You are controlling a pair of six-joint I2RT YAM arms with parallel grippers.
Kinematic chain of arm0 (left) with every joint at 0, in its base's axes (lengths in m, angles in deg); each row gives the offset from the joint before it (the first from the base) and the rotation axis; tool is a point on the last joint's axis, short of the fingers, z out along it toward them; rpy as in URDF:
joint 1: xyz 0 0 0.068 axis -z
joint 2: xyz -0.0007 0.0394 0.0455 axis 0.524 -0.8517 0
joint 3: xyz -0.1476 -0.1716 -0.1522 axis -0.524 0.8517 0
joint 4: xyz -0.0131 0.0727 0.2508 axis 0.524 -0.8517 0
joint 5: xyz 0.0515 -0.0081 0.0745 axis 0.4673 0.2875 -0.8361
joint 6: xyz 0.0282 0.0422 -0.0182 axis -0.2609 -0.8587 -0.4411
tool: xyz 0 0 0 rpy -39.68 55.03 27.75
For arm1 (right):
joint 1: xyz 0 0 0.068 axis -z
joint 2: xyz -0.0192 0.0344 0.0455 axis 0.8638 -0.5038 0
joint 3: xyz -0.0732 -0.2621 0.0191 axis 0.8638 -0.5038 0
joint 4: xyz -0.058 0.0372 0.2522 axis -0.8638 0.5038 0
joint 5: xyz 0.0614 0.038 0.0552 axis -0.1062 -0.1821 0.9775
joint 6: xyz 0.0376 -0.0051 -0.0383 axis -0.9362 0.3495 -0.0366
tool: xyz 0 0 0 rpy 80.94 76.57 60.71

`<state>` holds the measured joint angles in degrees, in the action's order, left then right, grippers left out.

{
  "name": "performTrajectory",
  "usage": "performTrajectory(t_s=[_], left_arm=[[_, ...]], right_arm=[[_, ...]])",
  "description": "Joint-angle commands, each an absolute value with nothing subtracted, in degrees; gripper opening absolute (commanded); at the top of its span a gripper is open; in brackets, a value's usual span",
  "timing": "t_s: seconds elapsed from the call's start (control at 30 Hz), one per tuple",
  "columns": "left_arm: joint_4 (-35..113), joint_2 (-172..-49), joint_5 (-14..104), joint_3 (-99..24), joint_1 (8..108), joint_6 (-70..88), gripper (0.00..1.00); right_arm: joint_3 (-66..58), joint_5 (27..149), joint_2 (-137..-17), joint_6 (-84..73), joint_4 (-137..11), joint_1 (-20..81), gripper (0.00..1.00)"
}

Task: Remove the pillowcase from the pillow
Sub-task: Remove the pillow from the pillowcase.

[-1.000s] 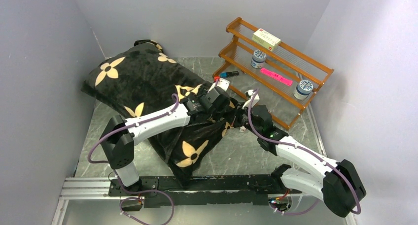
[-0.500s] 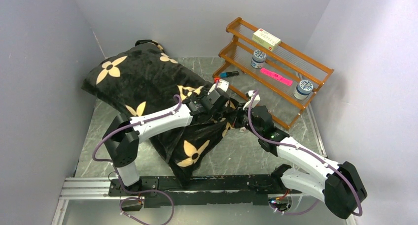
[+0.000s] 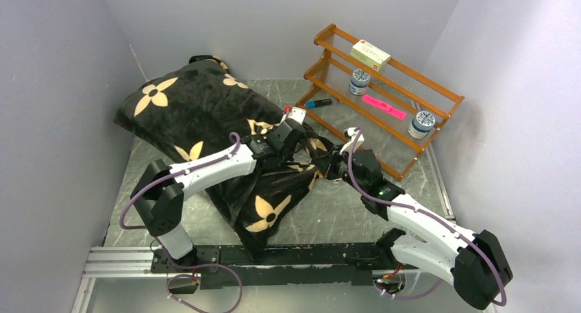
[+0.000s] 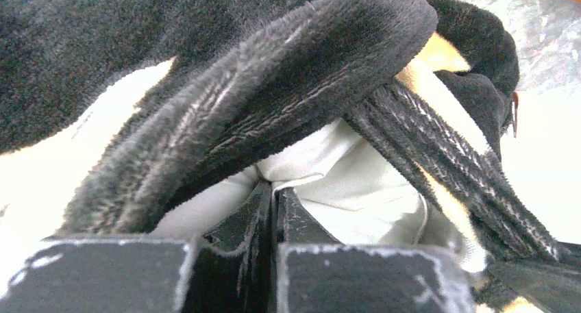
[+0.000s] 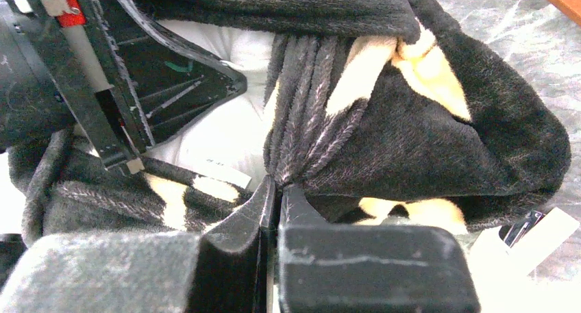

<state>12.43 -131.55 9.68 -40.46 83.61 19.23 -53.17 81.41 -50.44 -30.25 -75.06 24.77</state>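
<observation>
The black pillowcase (image 3: 205,111) with tan flowers lies diagonally across the table, still over most of the pillow. Its open end is bunched at the centre, between my two grippers. In the left wrist view my left gripper (image 4: 274,188) is shut on a pinch of the white pillow (image 4: 349,183), under a thick black fold of pillowcase (image 4: 274,73). My right gripper (image 5: 277,184) is shut on gathered pillowcase (image 5: 425,135) plush at the mouth, with the pillow (image 5: 226,121) bare just beyond it. From above, the left gripper (image 3: 299,143) and right gripper (image 3: 329,168) sit close together.
A wooden two-tier rack (image 3: 404,124) stands at the back right with a box (image 3: 370,54), two jars (image 3: 359,81) and a pink item (image 3: 384,107). A blue marker (image 3: 316,103) lies by the rack's foot. Walls close in on the left and right.
My left gripper has closed from open onto the white pillow and drawn slightly left. The right gripper stays shut on the pillowcase, shifted a little.
</observation>
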Motion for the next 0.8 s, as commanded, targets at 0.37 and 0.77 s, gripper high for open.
performTrajectory(t_s=[0.37, 0.77], left_arm=[[5.2, -114.5, 7.3, -30.7, 76.8, 19.4, 0.05], [6.4, -107.0, 10.5, -25.3, 75.8, 18.2, 0.05]], right_arm=[[-54.9, 67.8, -47.4, -29.4, -63.6, 25.9, 0.0], [-53.6, 69.5, -48.8, -29.6, -63.8, 25.9, 0.0]])
